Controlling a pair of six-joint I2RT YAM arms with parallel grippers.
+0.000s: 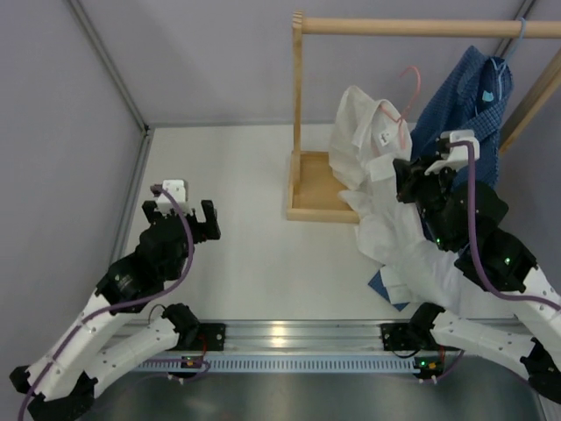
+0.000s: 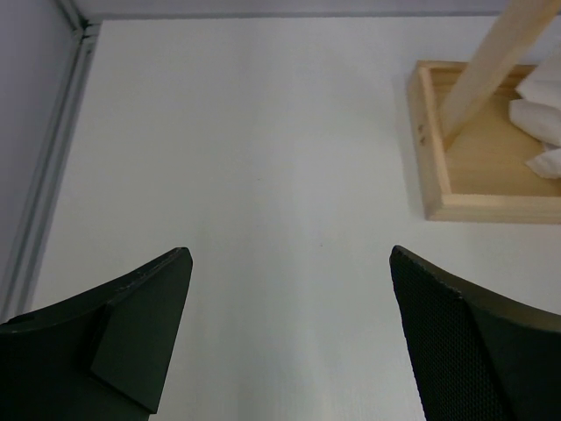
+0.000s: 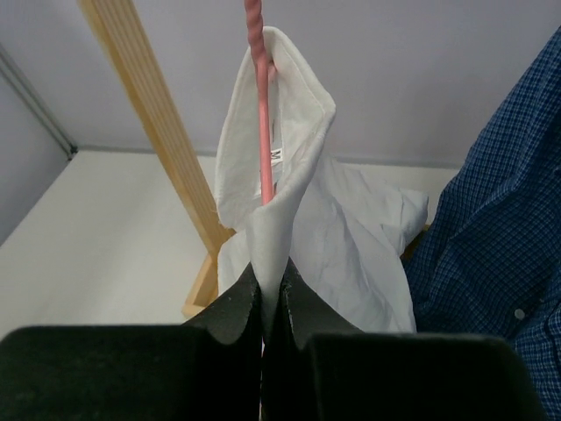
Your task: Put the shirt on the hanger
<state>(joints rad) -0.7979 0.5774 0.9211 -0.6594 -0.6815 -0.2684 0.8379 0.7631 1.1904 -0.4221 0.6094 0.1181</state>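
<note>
Shows the shirt point(image 1: 372, 132) bunched at the right of the top view, its upper part lifted beside the post of the wooden rack point(image 1: 298, 105). Lower part trails down over the edge of the rack's base tray and onto the surface point(image 1: 237, 175), toward the right arm's base.

Shows the hanger point(image 1: 410, 88) standing up out of the collar area, pink hook above the white fabric and below the rack's top rail. Through the right wrist camera, catches the hanger's point(image 3: 261, 105) twisted neck rising straight up inside a loop of the shirt's point(image 3: 351, 237) collar, with a small label just behind the wire.

Pinches a fold of shirt fabric directly under that neck: right end effector point(image 3: 270, 281) pressed together on the cloth, fingers nearly meeting with only thin fabric between them. Cannot tell whether the wire is also in the pinch. From above, puts the right end effector point(image 1: 403, 180) against the middle of the bunched shirt.

Just beside the white fabric on the right, shows a dark blue checked shirt point(image 1: 465, 96) hanging from a light blue hanger point(image 1: 519, 35) on the rail.

Well apart at the left, shows the left end effector point(image 1: 181, 213) spread wide over bare surface. Holds nothing between its fingers point(image 2: 140, 333), with a corner of the rack's base at the upper right of the left wrist view.
</note>
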